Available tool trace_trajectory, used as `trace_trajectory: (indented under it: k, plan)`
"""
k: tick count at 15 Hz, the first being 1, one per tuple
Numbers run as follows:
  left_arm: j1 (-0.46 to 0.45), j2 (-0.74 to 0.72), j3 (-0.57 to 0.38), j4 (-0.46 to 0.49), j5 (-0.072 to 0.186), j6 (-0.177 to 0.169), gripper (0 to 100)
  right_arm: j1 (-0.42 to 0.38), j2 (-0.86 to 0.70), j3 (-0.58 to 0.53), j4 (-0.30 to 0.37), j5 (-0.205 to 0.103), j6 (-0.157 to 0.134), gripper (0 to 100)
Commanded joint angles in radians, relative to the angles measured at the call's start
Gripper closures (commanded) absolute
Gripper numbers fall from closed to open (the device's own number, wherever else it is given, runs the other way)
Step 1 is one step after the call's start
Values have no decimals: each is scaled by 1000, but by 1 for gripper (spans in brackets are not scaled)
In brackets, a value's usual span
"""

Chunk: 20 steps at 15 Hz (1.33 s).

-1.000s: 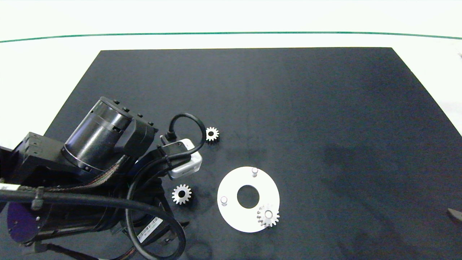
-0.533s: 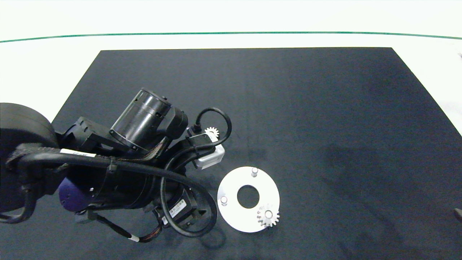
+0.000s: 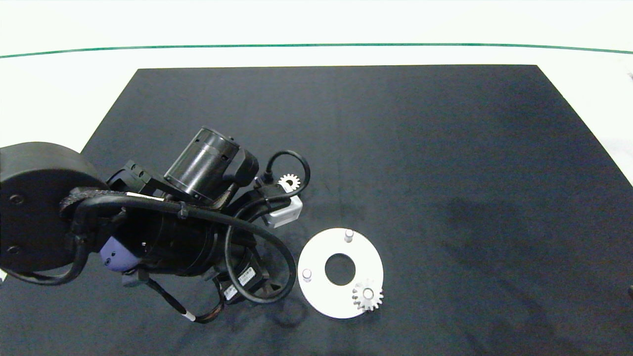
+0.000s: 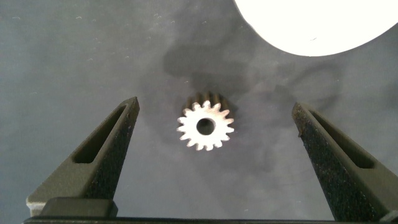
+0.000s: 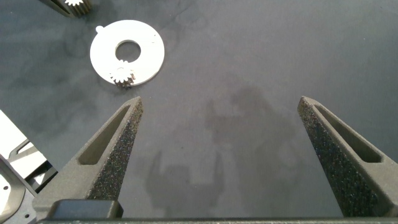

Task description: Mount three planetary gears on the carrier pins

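Silvery-white and flat on the dark mat [image 3: 395, 148], one planetary gear [image 4: 205, 126] lies midway between the fingers [image 4: 99, 155] of the left gripper [image 4: 214, 158], which are spread wide with clear mat showing on either side of the gear, touching nothing. Just beyond the fingertips sits the edge of the white disc [image 4: 311, 25]. From above, the left arm [image 3: 163, 232] covers this gear; a second loose gear [image 3: 289, 183] lies behind the wrist camera, partly hidden by it. On the white disc, a third gear [image 3: 367, 294] sits over one carrier pin, while the other two pins [image 3: 349, 234] [image 3: 306, 273] stand bare. The right gripper [image 5: 221, 155] hovers well away from the disc, fingers wide apart with only bare mat between them
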Motion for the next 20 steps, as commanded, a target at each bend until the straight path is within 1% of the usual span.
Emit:
trace_trajectory:
  k: [1,2,4,6,7,11,14,17,19,20]
  plan:
    - [21,-40,10,3,-35,-21,0,1,2,1,2,-1,-3,0]
    - [21,-46,26,3,-39,-27,0,1,3,1,4,-1,-7,0]
    - [21,-58,70,-11,-39,-27,0,1,5,3,4,-1,-9,0]
    - [34,-67,158,-144,-41,-21,0,1,9,7,4,-1,-9,0]
    - [36,-66,176,-187,-43,-18,0,1,11,7,4,-1,-9,0]
    - [34,-57,181,-193,-43,-17,0,1,12,12,4,-3,-9,0]
    - [37,-58,188,-193,-43,-18,0,1,12,17,4,-3,-15,0]
    - [51,-52,188,-187,-43,-12,0,1,3,24,4,-6,-18,0]
    - [53,-43,190,-187,-43,-12,0,-1,0,35,4,-4,-36,0]
    - [59,-41,190,-186,-43,-4,0,-1,-1,43,4,-4,-44,0]
